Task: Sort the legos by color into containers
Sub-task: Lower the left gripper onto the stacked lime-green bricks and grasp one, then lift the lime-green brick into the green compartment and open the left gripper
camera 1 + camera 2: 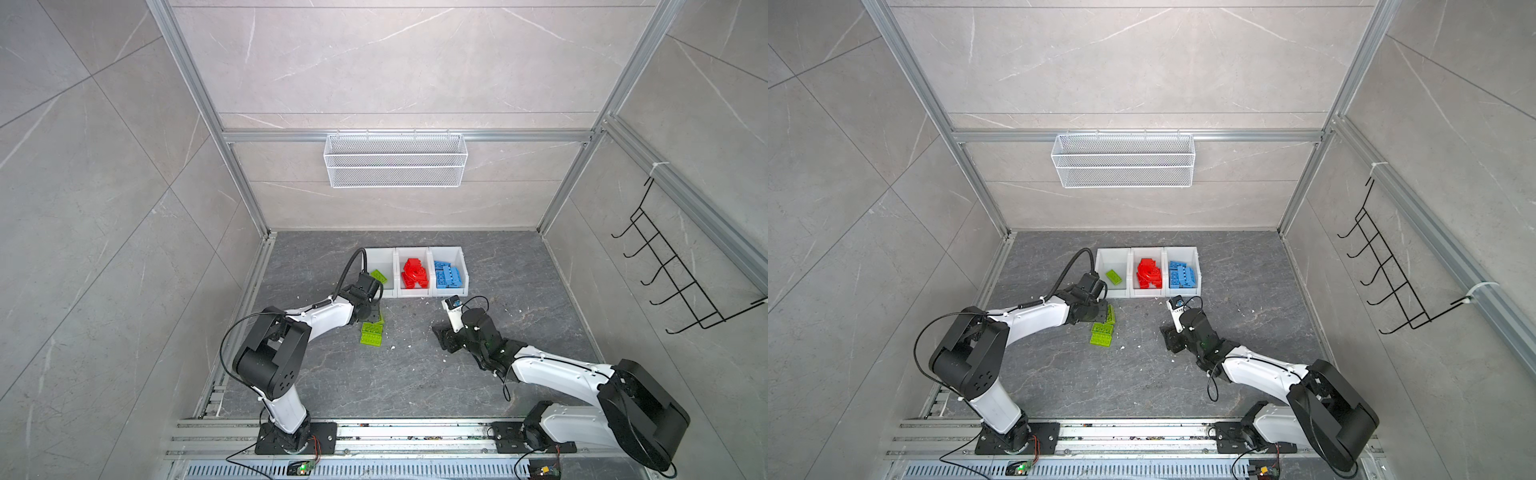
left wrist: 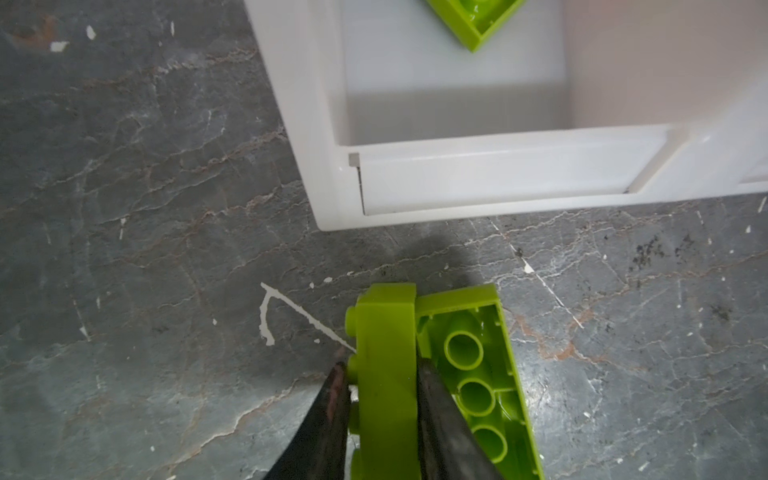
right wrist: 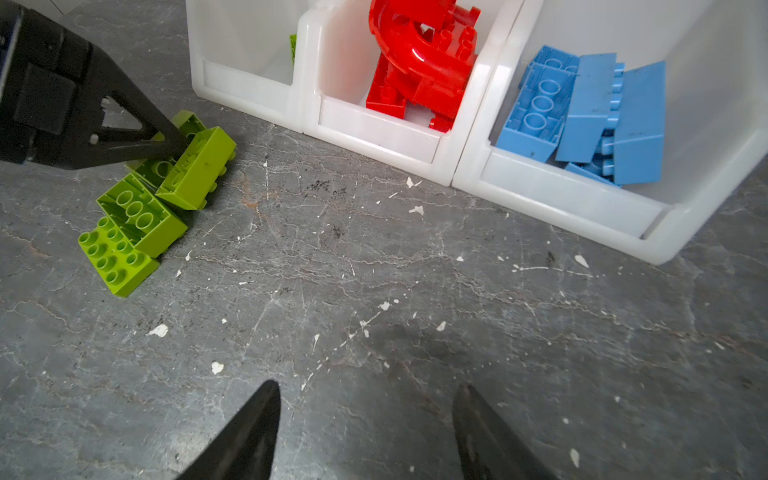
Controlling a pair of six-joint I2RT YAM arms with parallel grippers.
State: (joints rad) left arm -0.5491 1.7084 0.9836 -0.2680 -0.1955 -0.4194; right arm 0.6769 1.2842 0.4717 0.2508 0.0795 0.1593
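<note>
Four lime bricks huddle on the table just before the leftmost bin, which holds one lime piece; red legos and blue legos lie in the other two. We judge the pick is in hand: our left gripper pinches the brick standing on edge, a neighbour touching it. Our right gripper hangs spread, empty. Next we need a straight lift, then a short carry over the low lip.
</note>
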